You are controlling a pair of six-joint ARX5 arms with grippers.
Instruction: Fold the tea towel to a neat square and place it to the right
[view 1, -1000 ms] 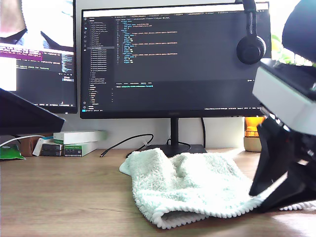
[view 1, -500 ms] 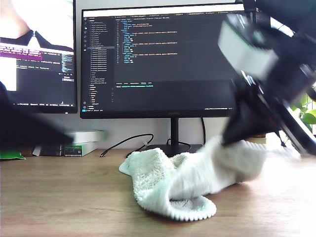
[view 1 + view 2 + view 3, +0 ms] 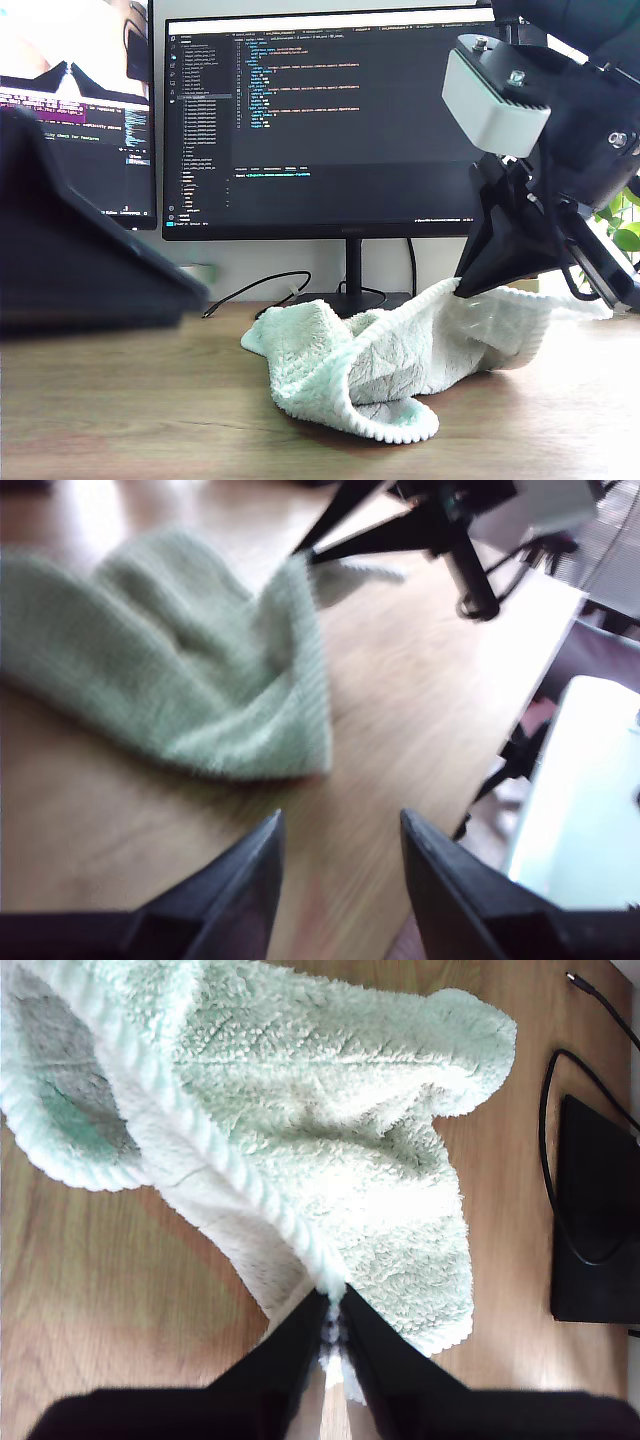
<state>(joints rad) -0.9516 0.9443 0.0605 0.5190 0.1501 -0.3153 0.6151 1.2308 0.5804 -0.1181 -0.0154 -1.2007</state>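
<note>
The pale mint-green fluffy plush tea towel (image 3: 385, 365), edged with a whitish ribbed hem, is draped on the wooden bench (image 3: 120, 400), one edge lifted off it. That hem is pinched between the closed jaws of my second tool (image 3: 333, 1328); only the second wrist view shows this grip closely. My first tool (image 3: 340, 880) is seen with jaws parted and nothing between them, the towel lying beyond it. A dark monitor (image 3: 330, 120) stands behind.
</note>
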